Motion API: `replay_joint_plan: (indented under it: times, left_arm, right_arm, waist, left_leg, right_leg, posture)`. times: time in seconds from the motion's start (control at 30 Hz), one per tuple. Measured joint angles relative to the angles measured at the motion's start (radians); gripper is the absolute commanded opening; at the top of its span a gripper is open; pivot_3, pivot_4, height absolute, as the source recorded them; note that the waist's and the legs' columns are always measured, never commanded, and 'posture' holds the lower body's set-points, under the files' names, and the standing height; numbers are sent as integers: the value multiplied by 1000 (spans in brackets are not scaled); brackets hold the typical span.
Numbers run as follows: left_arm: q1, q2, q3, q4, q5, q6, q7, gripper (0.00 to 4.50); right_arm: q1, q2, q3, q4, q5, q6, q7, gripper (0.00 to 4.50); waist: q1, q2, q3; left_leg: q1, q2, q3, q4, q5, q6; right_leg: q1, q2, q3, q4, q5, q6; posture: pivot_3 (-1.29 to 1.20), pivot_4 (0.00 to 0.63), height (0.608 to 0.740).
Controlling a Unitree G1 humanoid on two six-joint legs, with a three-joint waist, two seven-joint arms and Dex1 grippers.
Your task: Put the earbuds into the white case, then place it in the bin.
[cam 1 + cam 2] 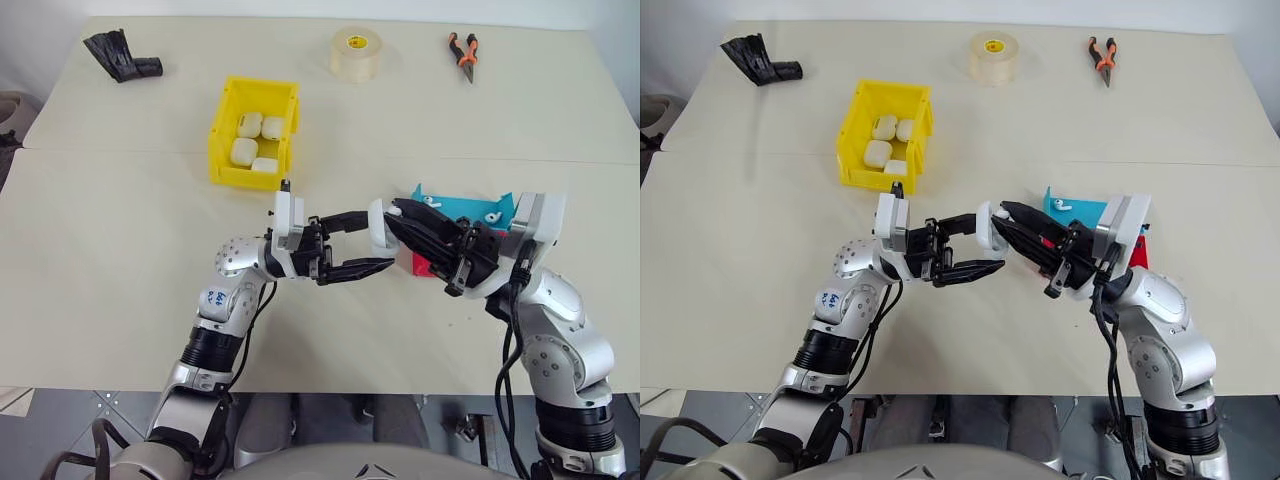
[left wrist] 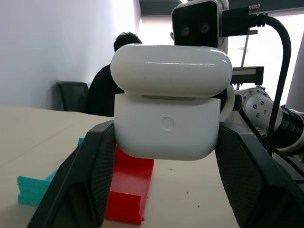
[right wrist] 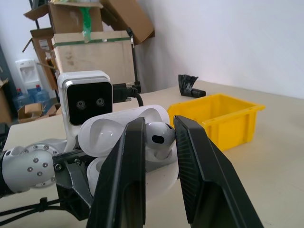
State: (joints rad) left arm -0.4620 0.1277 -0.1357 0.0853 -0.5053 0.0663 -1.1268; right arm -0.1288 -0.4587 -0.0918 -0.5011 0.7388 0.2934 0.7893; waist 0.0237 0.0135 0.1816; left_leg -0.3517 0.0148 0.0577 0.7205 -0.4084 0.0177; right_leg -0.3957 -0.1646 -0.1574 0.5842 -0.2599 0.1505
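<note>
The white case (image 1: 381, 226) hangs above the table's middle with its lid flipped up, and my left gripper (image 1: 378, 240) is shut on its body (image 2: 166, 126). Coming from the right, my right gripper (image 3: 159, 129) is shut on one earbud (image 3: 159, 138), which it holds right at the open mouth of the case. More small white earbuds (image 1: 430, 201) lie on the blue tray (image 1: 465, 208) behind my right hand. Further back on the left stands the yellow bin (image 1: 225, 140), with several closed white cases (image 1: 255, 140) in it.
A red tray (image 1: 422, 264) sits under my right gripper, next to the blue tray. A tape roll (image 1: 356, 52), orange-handled pliers (image 1: 463, 55) and a black object (image 1: 122, 57) lie along the far edge. A person (image 2: 107, 90) sits in the background.
</note>
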Motion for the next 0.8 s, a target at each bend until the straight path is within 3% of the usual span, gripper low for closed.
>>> replay_joint_plan:
  times: [0.03,0.37,0.6,0.8]
  left_arm:
    - [0,0,1,0,0,-4,0,2763]
    - [-1,-7,10,0,-1,-27,-1,2763]
    - [13,21,37,-2,-1,-51,-1,2763]
    - [36,35,43,-1,-1,-67,0,2763]
  right_arm:
    - [-7,0,-1,0,11,14,0,1271]
    - [-29,-74,-46,4,38,59,11,4473]
    - [122,-249,-282,130,-4,12,115,4473]
    - [212,-269,-352,356,-153,-190,233,4473]
  waist:
    - [0,0,0]
    - [4,0,0]
    - [4,0,0]
    - [2,0,0]
  left_leg:
    - [0,0,0,0,0,0]
    - [0,0,0,0,0,0]
    - [0,0,1,-1,0,0]
    - [1,0,2,-1,0,0]
  right_leg:
    - [0,0,0,0,0,0]
    - [0,0,0,0,0,0]
    - [0,0,0,-1,0,0]
    - [0,0,1,0,0,0]
  posture:
    - [0,150,740]
    - [0,150,740]
    - [0,150,740]
    - [0,150,740]
